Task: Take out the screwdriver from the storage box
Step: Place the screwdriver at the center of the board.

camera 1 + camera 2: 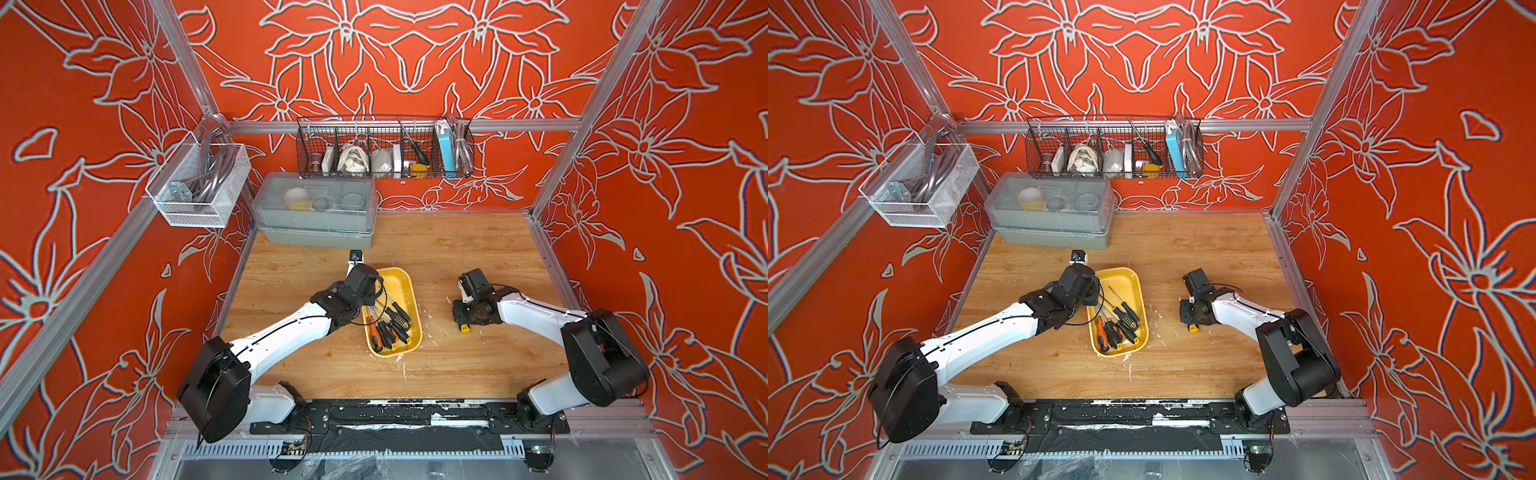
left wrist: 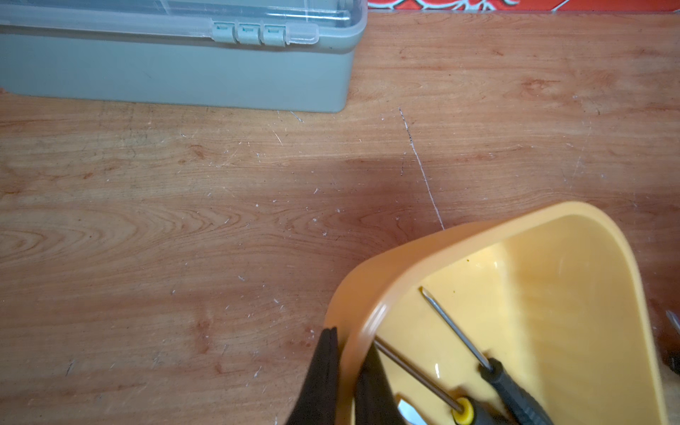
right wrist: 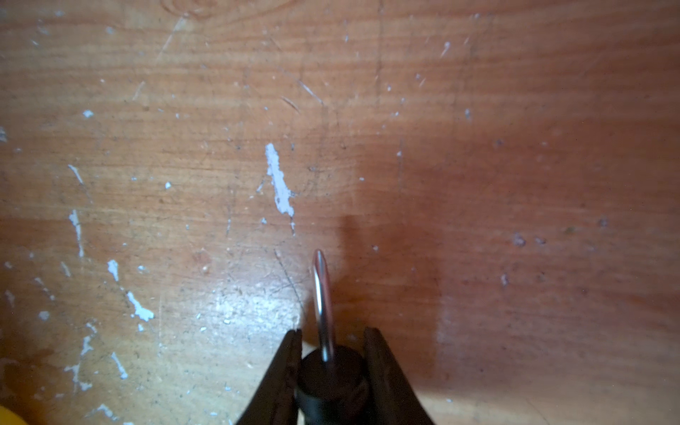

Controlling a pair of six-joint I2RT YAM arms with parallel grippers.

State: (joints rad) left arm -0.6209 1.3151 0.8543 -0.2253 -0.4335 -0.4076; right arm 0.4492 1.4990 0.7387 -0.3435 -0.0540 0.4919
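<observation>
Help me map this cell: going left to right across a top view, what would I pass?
White mesh basket → grey box with translucent lid → yellow storage box → right tool.

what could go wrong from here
The right gripper pinches the screwdriver by its handle, shaft pointing out over the table: it could twist, slip, or jab the wood when lowered. The left gripper is clamped on the tray wall; moving that arm could tip the tray and spill the other screwdrivers.

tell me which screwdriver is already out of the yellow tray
The black-handled screwdriver clamped in the right tool, over the table beside the storage box. The other screwdrivers lie inside that box, except one in the wire rack at the back.
</observation>
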